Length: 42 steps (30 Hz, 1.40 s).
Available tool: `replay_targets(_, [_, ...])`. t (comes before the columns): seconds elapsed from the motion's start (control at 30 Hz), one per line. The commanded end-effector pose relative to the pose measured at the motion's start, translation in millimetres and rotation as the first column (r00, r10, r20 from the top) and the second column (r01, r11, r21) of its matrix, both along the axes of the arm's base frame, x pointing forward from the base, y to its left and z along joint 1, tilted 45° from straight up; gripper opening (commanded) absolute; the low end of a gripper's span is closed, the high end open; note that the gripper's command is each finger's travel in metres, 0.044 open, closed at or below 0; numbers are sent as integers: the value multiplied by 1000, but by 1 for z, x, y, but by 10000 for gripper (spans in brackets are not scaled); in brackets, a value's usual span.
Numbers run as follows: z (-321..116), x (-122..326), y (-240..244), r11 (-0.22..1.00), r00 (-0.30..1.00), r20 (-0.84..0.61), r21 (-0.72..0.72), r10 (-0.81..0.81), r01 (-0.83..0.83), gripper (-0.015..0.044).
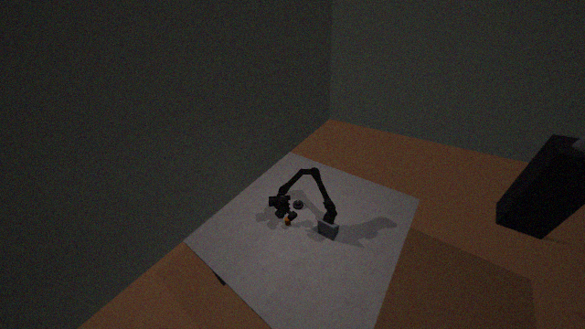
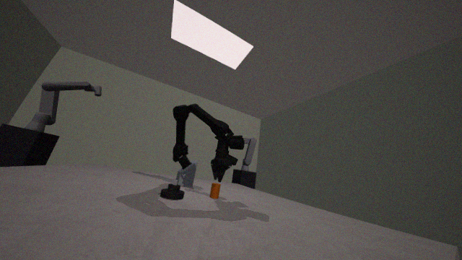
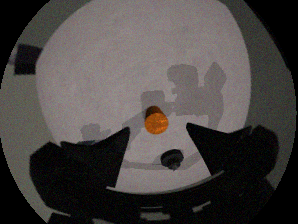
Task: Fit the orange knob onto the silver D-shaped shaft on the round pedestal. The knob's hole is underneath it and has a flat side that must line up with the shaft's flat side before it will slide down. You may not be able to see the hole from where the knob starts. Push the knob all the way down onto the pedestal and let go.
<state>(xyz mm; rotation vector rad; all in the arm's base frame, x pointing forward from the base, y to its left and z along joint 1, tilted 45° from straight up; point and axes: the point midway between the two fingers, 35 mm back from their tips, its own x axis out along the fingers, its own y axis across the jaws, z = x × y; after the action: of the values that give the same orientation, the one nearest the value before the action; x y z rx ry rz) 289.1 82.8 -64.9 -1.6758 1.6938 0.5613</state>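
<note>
The orange knob (image 1: 287, 221) (image 2: 215, 191) (image 3: 156, 123) stands upright on the pale table top, apart from the pedestal. Its top end faces the wrist camera; its hole is not visible. The dark round pedestal (image 1: 298, 206) (image 2: 172, 194) (image 3: 172, 158) stands a short way from the knob, with a short dark stub on its middle; the stub's flat side cannot be made out. My gripper (image 2: 217, 180) (image 3: 159, 128) is open and empty. Its fingertips are just above the knob in the exterior view, and stand to either side of it in the wrist view.
The arm's grey base block (image 1: 328, 229) (image 2: 188, 175) stands beyond the pedestal in the exterior view. The pale sheet (image 1: 292, 274) lies on an orange-brown surface (image 1: 439, 151). A large dark block (image 1: 544, 187) is at the right in the top view. Two grey arms on dark stands are in the background.
</note>
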Motion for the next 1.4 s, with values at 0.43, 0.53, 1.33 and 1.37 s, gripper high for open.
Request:
replay_targets(0.43, [-22, 1, -21, 1000, 1000, -8, -7, 2, -2, 440])
replay_targets(0.53, [-25, 2, -24, 1000, 1000, -8, -8, 2, -2, 440])
replay_targets(1.33, [-46, 2, -47, 1000, 1000, -8, -11, 1, -1, 361])
replay_targets(1.37, [-46, 2, -47, 1000, 1000, -8, -11, 1, -1, 335])
